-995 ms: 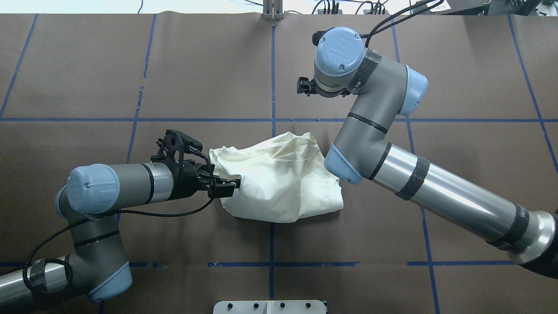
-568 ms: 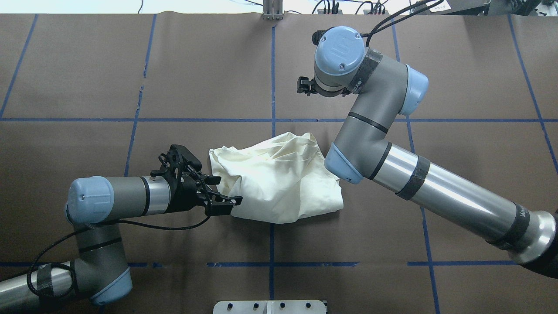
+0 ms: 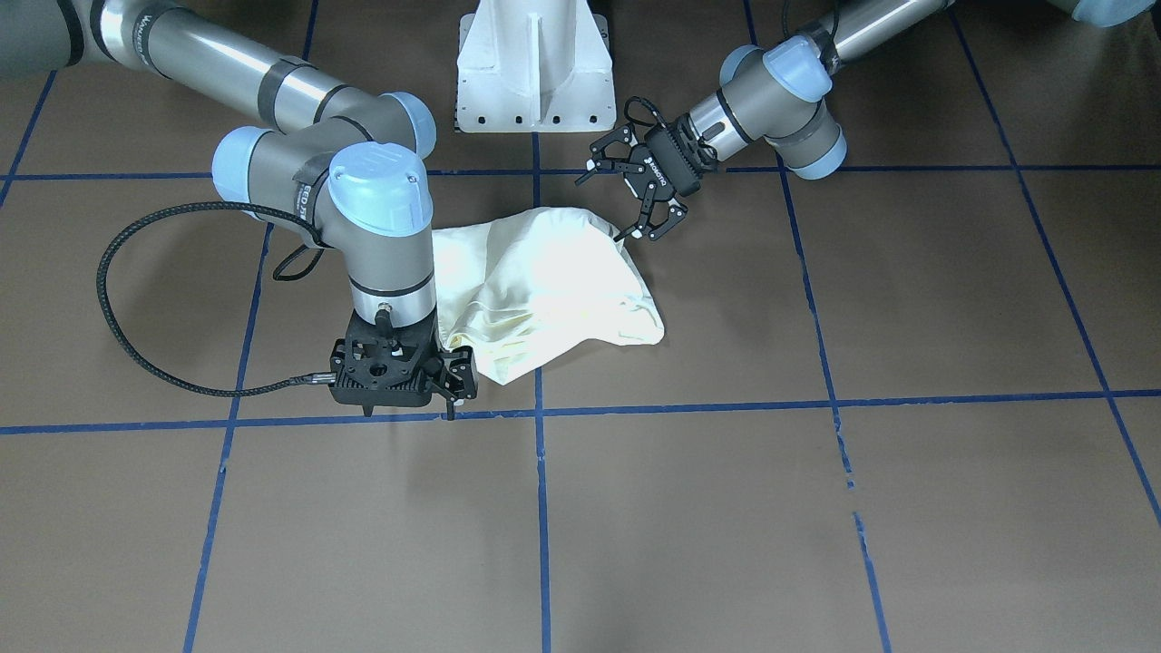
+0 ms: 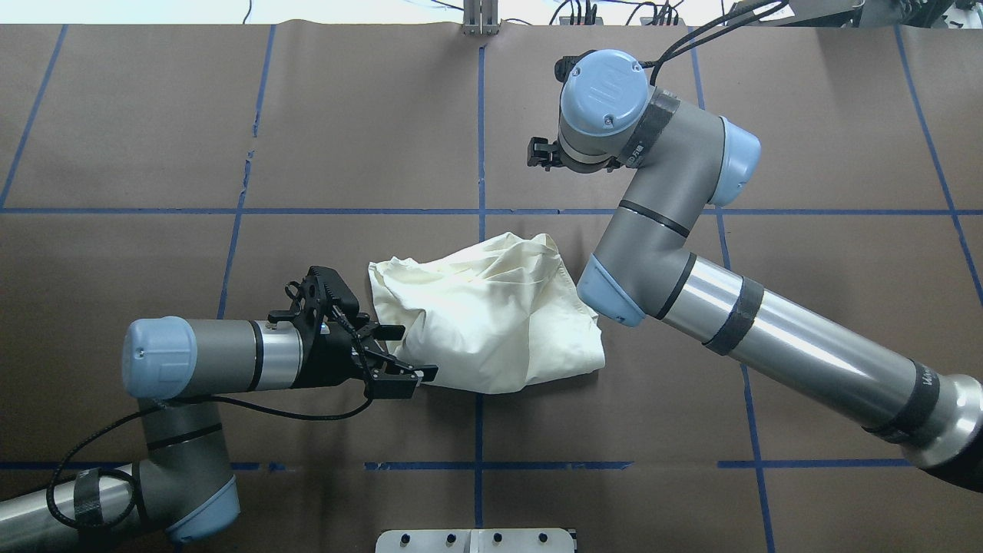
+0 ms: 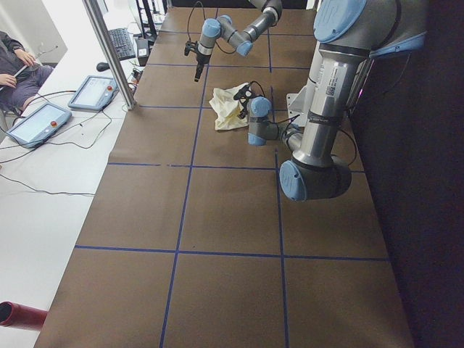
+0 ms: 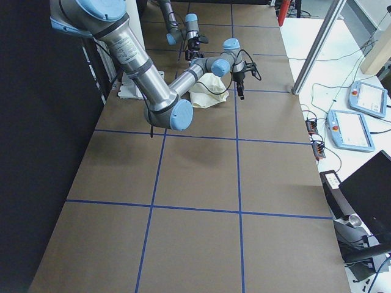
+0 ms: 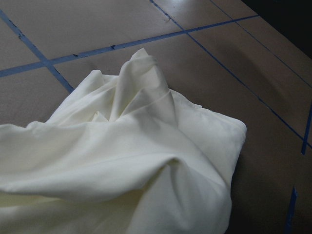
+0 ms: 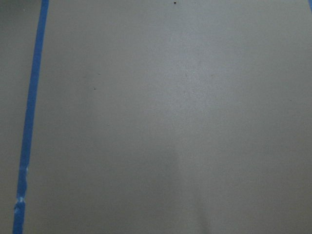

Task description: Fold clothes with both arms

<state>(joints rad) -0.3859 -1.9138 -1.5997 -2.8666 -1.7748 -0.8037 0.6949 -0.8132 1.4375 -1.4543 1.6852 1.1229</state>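
Overhead exterior shows the left gripper [image 4: 411, 353] with its jaws spread wide at the near-left corner of the T-shirt [image 4: 491, 322]. One finger is over the cloth's left edge and the other at its near hem; whether either touches the fabric cannot be told. The left wrist view looks from close by onto plain cream folds. The right gripper [image 3: 453, 385] points straight down just beyond the shirt's far right corner, apart from the cloth. Its wrist view shows only brown surface and a blue tape line [image 8: 29, 122], and its fingers are spread open. The shirt lies in a crumpled heap near the middle of the table [image 4: 153, 115], across the central tape line. The right arm's blue elbow cap [image 4: 607, 288] hangs over the shirt's right edge and hides a little of it. The left arm's black cable [image 4: 292, 415] loops below its forearm. A white pedestal base [image 3: 535, 63] stands on the robot's side, well apart from the shirt. Bare brown table lies around the heap on every side. Beyond the far edge, the exterior left view shows a metal post [image 5: 109, 54], teach pendants [image 5: 40, 119] and a seated person [image 5: 18, 65].
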